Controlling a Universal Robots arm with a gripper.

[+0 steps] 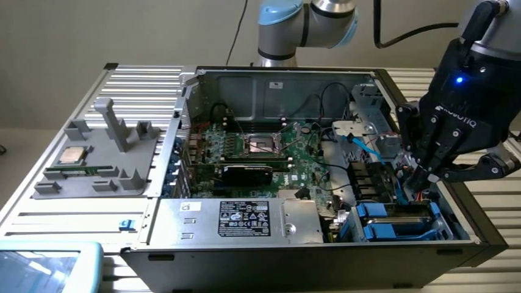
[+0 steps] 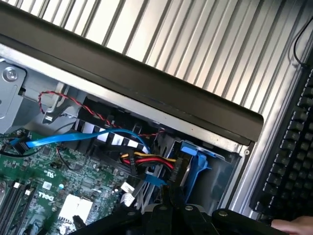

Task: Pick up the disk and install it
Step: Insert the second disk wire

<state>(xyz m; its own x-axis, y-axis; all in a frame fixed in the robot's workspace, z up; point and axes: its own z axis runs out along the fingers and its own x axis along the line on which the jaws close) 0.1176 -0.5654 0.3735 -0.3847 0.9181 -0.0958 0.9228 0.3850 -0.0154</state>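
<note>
My black gripper (image 1: 421,178) hangs inside the open computer case (image 1: 195,97) on the exterior view's right, its fingers shut with nothing visibly between them. Just below it, in the corner drive bay, sit two stacked drive units in blue brackets (image 1: 382,210) (image 1: 403,231). Their metal faces are mostly hidden, so I cannot tell which one is the disk. In the wrist view the shut gripper (image 2: 171,203) points at a blue bracket (image 2: 195,159) standing in the bay, next to a black connector with red, yellow and black wires (image 2: 146,160).
A grey fixture (image 1: 97,165) outside the case on the exterior view's left holds a silver processor chip (image 1: 73,154). The power supply (image 1: 236,220), motherboard (image 1: 269,152) and a blue data cable (image 2: 83,137) crowd the case. A keyboard (image 2: 293,147) and a hand (image 2: 296,226) lie beyond the case wall.
</note>
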